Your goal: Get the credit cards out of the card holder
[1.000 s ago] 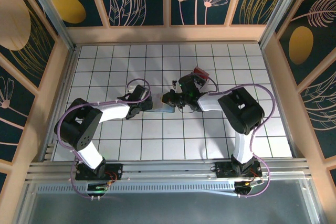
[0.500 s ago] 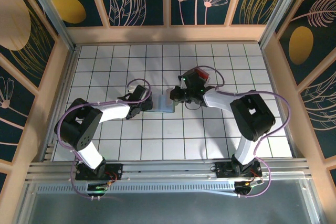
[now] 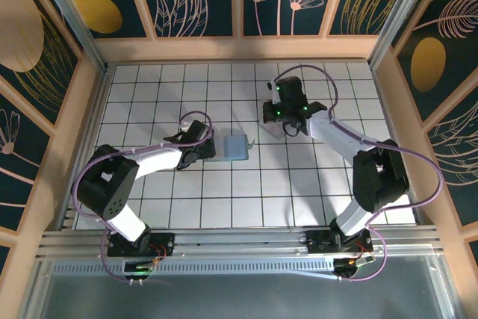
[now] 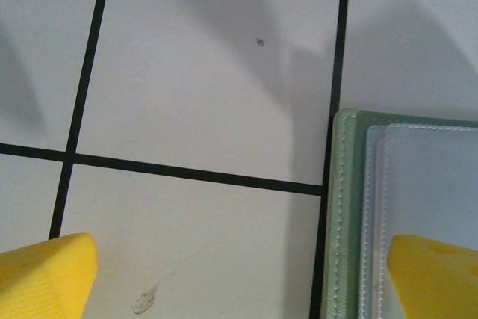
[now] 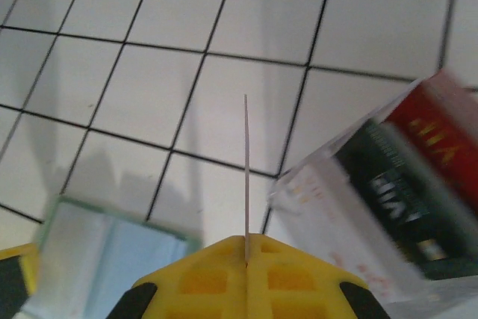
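Since the earlier top view the right claw (image 3: 270,116) has drawn up and to the right, away from the card holder (image 3: 233,147), which now lies uncovered at the centre of the frame. The left arm has hardly shifted.

Nearest the bases, the left claw (image 3: 209,152) sits low at the holder's left edge. In the left wrist view its yellow fingertips (image 4: 45,274) stand apart, one over bare table (image 4: 187,95) and the other over the holder (image 4: 403,207), so the claw is open and straddles that edge rather than pinching it. The holder lies flat, with a pale green stitched border around light blue-grey sleeves. Whether any cards remain inside cannot be told.

Farther up the frame, the right claw (image 5: 246,259) is closed on a thin card (image 5: 246,177), seen edge-on as a pale line rising from between its fingers. Beyond it to the right lies a clear box (image 5: 358,207) with red and black contents, and the holder (image 5: 112,259) shows at the lower left.

The step in hand looks like carrying off an extracted card. The next move probably calls for setting it down in the clear box, then returning to the holder while the left claw steadies it.
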Controlling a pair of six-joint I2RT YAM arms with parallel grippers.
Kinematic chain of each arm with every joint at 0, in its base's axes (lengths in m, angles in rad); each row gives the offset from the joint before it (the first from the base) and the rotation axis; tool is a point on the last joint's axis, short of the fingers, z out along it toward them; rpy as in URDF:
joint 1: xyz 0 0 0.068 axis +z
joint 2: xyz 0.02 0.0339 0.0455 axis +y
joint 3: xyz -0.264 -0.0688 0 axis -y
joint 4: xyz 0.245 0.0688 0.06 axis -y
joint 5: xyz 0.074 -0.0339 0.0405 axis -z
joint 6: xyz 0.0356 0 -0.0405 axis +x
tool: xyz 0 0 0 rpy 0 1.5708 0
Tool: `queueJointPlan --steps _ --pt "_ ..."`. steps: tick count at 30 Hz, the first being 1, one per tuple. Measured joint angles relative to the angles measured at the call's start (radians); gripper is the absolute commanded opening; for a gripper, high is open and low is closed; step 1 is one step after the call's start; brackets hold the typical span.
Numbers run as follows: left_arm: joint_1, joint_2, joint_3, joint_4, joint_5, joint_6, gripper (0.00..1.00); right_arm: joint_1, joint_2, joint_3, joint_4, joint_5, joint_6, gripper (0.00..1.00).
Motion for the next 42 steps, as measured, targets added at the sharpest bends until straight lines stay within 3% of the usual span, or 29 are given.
queueJointPlan --steps 8,17,42 --pt "0.0 -0.106 0.002 0.001 0.01 -0.001 0.99 -0.051 -0.006 0.007 -0.026 0.065 -0.178 0.0" --pt "0.0 -0.175 -0.003 0.001 0.009 -0.002 0.99 -0.057 0.034 0.009 -0.042 0.044 -0.306 0.0" --pt "0.0 -0.177 -0.012 0.0 -0.017 -0.005 0.99 -0.057 0.114 0.009 -0.079 0.017 -0.373 0.0"
